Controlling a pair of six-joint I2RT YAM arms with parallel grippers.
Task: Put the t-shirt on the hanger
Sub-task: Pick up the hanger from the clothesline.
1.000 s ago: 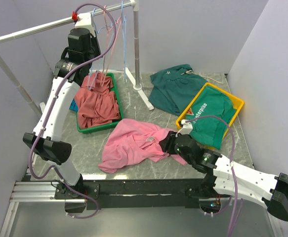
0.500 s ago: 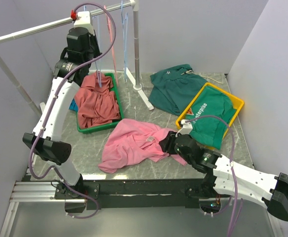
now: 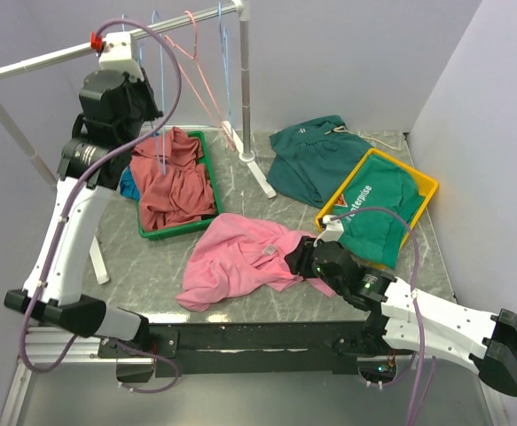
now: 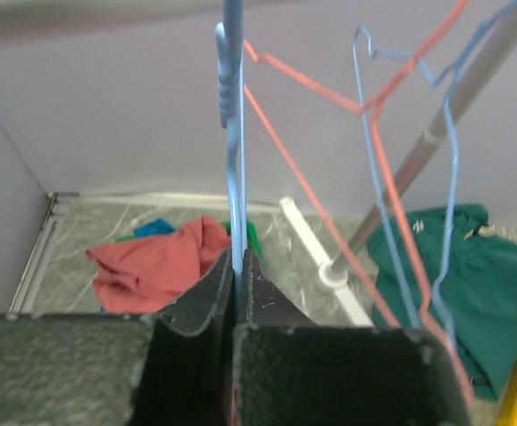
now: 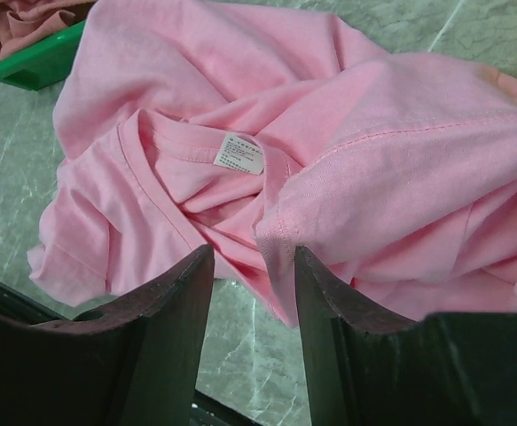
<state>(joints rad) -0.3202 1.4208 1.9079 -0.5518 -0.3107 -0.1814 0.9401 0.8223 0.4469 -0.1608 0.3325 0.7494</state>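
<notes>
Up by the rail (image 3: 45,59), the left tool (image 4: 238,293) pinches the hanger (image 4: 231,133) by its blue wire; whether its hook is off the rail is unclear. The right tool (image 5: 254,266), partly open, straddles a fold of the t-shirt (image 5: 285,106), crumpled on the tabletop (image 3: 258,191). Dressing the hanger is not yet done.

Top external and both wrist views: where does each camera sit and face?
Top external: above and behind, looking down on the table; both arms show.
Left wrist: on the raised arm, facing the rack; its fingers pinch the hanger.
Right wrist: low, facing the t-shirt; its fingers show.
Shared: top and right wrist see the t-shirt.
</notes>
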